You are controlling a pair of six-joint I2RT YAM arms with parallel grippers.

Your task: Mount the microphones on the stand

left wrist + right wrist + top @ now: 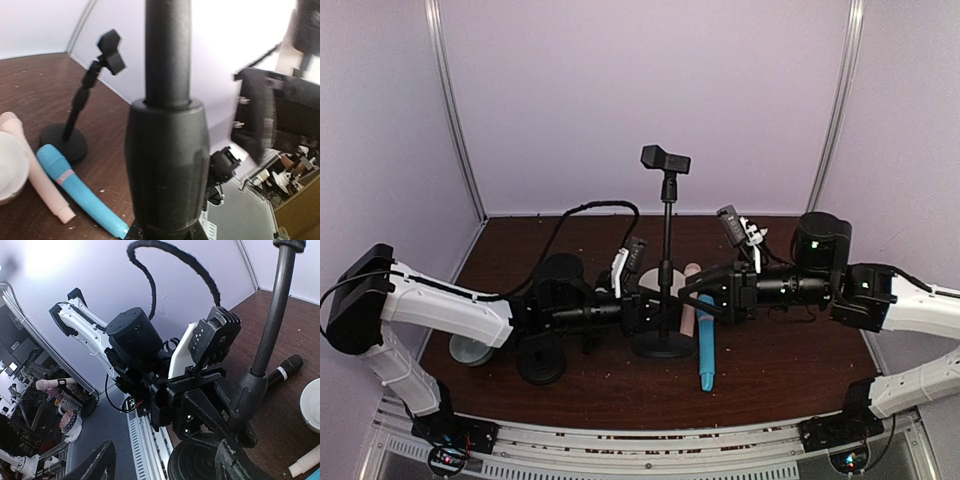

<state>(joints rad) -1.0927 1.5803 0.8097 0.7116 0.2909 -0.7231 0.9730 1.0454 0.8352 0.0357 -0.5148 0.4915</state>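
Top external view: a black microphone stand [667,235] rises at the centre of a dark brown worktop [790,370]. The clip [666,159] at its top holds nothing. 2 robot arms reach in from the lower corners and meet at the shaft.

The left pincer [646,306] is clenched. In the left wrist view the shaft's thick collar [167,165] fills the middle of the frame, so we judge it is gripping the stand to steady it. The right pincer [712,300] sits just right of the shaft. In the right wrist view its fingers stand parted along the bottom edge, with nothing gripped between them.

None of the 3 microphones is on the stand. The light blue microphone [706,350] and the cream-pink microphone [689,310] lie side by side on the worktop, just right of the stand's base. We cannot tell whether they touch. The black microphone [287,369] shows only at the right edge of the right wrist view, apparently lying beyond the shaft.

We judge 3 risks:
- **Crowding:** the 2 pincers are close together around 1 thin shaft, so a reach could knock the left arm or the stand.
- **Rolling:** closing on 1 pale microphone may roll the other away.
- **Tipping:** the clip sits high above a small base, so pressing a microphone in could tip the stand if the left grip slips.
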